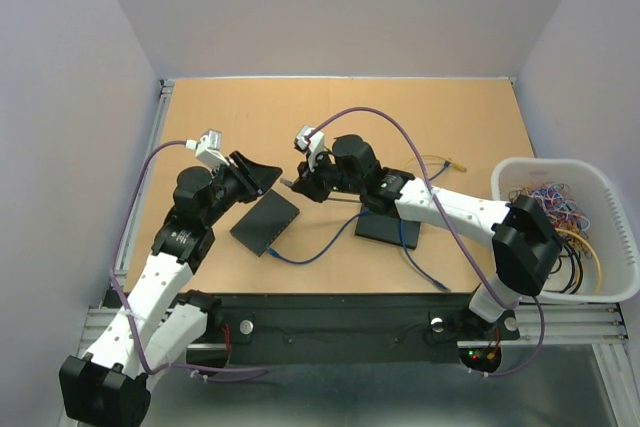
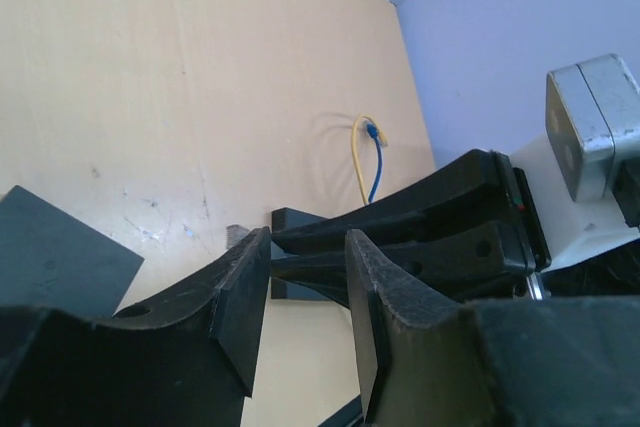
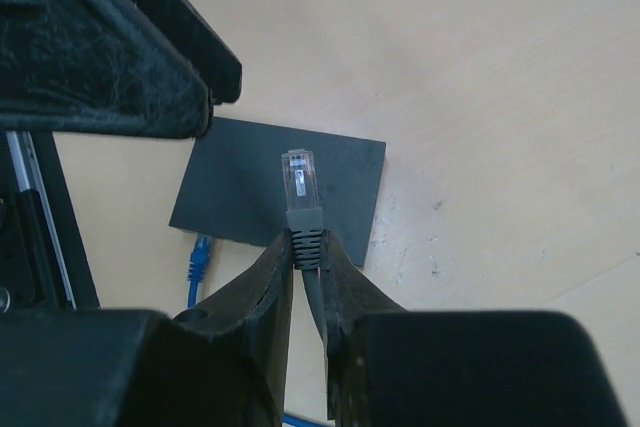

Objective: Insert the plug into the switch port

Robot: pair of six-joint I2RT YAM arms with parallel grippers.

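- Plug (image 3: 298, 179): clear connector with a grey boot, held off the counter near its middle. In the right wrist view it sticks out past the fingertips over the switch.
- Right gripper (image 3: 307, 252): fingers pinched tight on the plug's grey boot, with the cable trailing back between them.
- Right arm: rises from the near edge at right and stretches left toward the counter's middle, its forearm passing over a second black box (image 1: 390, 227).
- Switch (image 1: 265, 222): flat black box lying skewed, left of centre toward the near edge. A blue cable (image 3: 200, 259) sits at its near side.
- Left gripper (image 2: 307, 237): fingers parted by a narrow gap, nothing between them. It points at the right gripper, tips close to it.
- Left arm: rises from the near left corner and leans in toward the middle, with the wrist above the switch's far side.
- White basket (image 1: 550, 162): at the right edge, full of loose cables.
- Yellow cable (image 2: 357, 152): lies on the counter toward the right edge.
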